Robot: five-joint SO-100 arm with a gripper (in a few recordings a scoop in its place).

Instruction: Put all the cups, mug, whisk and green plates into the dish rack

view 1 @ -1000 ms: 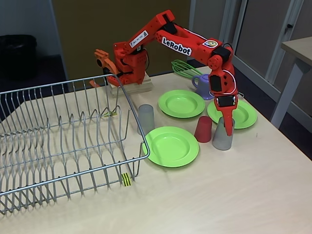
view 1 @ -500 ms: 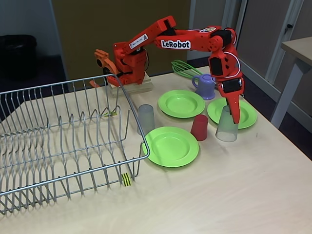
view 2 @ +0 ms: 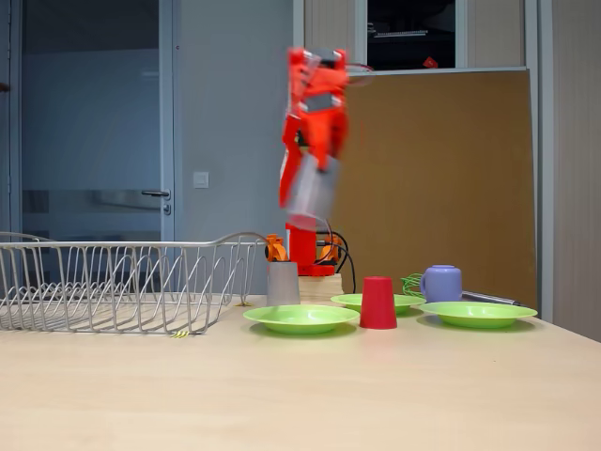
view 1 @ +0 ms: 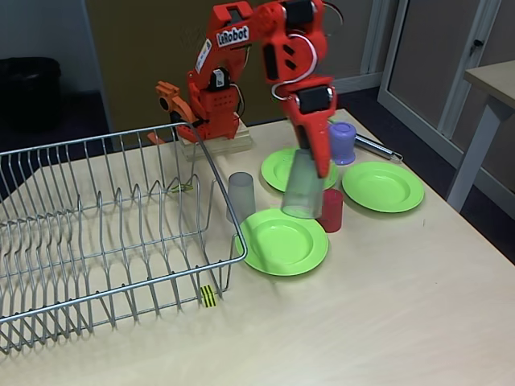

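Clearly the end effector point(view 1: 310, 173) is pinching a translucent grey cup point(view 1: 302, 186), mouth down and tilted, carried well above the desk point(view 1: 386, 305). From here the likeliest mishap is a slip: the grip appears to sit on the cup's upper end only, the plastic is smooth, and a quick swing towards the dish rack point(view 1: 105, 233) could shake it loose onto the nearest green plate point(view 1: 283, 241) or the red cup point(view 1: 331, 211) below. A second risk is the rack's raised front rim point(view 1: 217, 173); if the arm comes down too soon the cup could catch the wire or lodge askew among the prongs. The second grey cup point(view 1: 241, 196) stands just beside that rim and could be knocked over on the way. The higher fixed view lays out the two other green plates, one behind the arm point(view 1: 278, 167) and one at the right point(view 1: 383, 186), with the purple mug point(view 1: 343, 142) and the whisk handle point(view 1: 378, 149) behind them. The low side view shows instead how high the cup point(view 2: 308, 191) hangs over the rack's top edge point(view 2: 122, 246), though motion blur hides the fingers there.
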